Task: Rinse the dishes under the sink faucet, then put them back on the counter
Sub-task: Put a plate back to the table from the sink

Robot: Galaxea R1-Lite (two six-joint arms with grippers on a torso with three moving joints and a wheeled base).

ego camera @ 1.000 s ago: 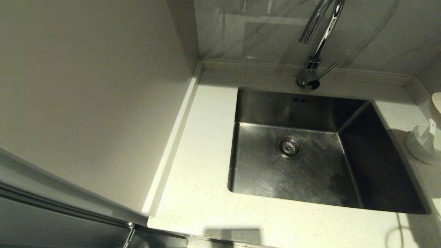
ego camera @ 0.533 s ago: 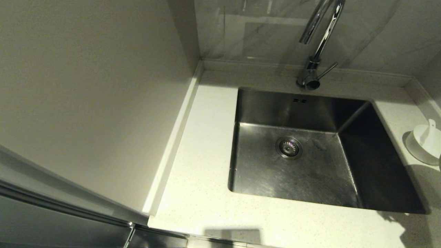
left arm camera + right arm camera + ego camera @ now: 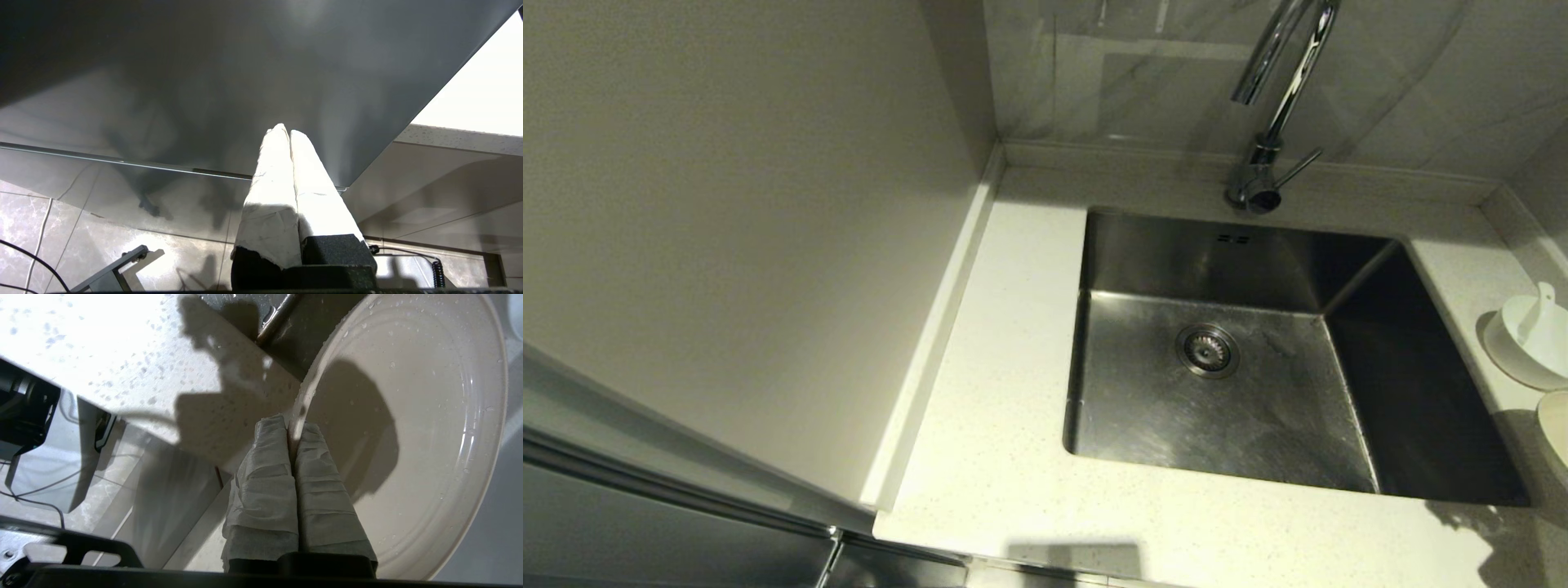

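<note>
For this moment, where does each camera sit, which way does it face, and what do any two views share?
Head view: high on the robot, looking down at the sink, faucet, counter, bowl with spoon; no arm visible.
Left wrist view: behind the left tool, shut and empty, low, facing a dark cabinet front.
Right wrist view: behind the right tool, shut on the wet plate rim above the counter.
Shared: head and right wrist views both show the plate, counter and sink edge.
</note>
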